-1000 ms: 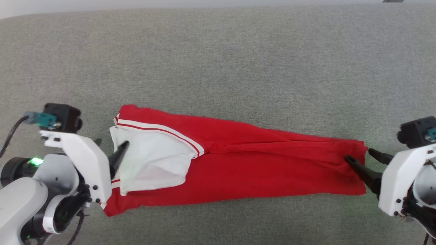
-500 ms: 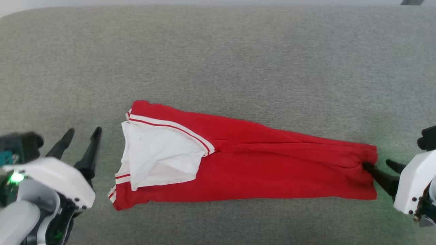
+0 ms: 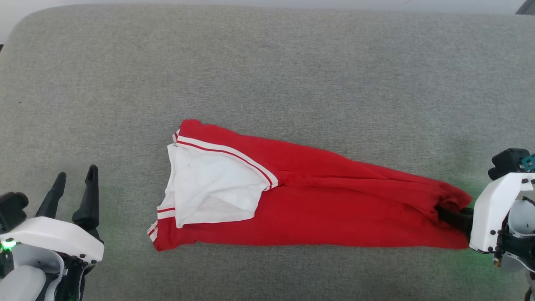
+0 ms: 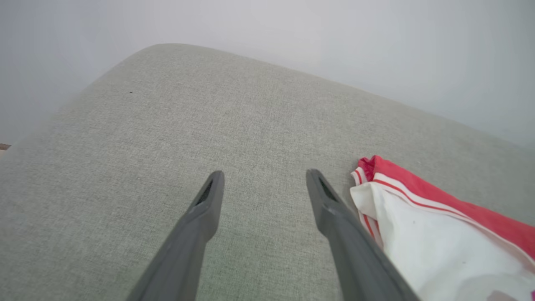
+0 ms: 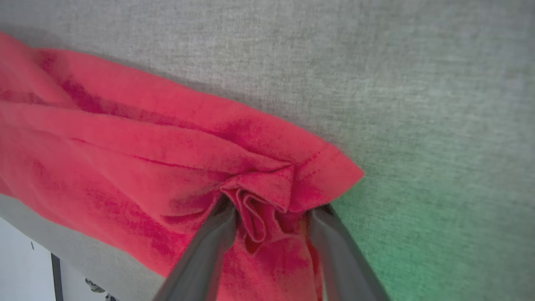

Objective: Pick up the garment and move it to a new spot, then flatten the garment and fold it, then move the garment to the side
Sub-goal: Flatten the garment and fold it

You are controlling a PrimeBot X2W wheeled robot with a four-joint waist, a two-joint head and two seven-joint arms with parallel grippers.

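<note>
The garment [image 3: 326,213] lies as a long red strip on the grey cushion, its white sleeve end with red-white trim [image 3: 209,184] at the left. My left gripper [image 3: 76,173] is open and empty well to the left of it; in the left wrist view its fingers [image 4: 264,173] hover over bare cushion, with the sleeve end [image 4: 439,234] beside the right finger. My right gripper [image 3: 449,215] sits at the garment's right end. In the right wrist view its fingers [image 5: 271,209] stand apart on either side of a bunched fold of the red cloth [image 5: 125,146], with the tips hidden by fabric.
The grey fabric cushion [image 3: 267,83] stretches wide behind and around the garment. Its rounded far-left corner [image 3: 25,21] meets a pale wall. The cushion's near edge [image 5: 83,259] shows at the lower left of the right wrist view.
My left gripper has let go of the sleeve end and pulled back to the lower left. The right gripper has pushed into the hem, bunching the cloth. The head camera has shifted.
</note>
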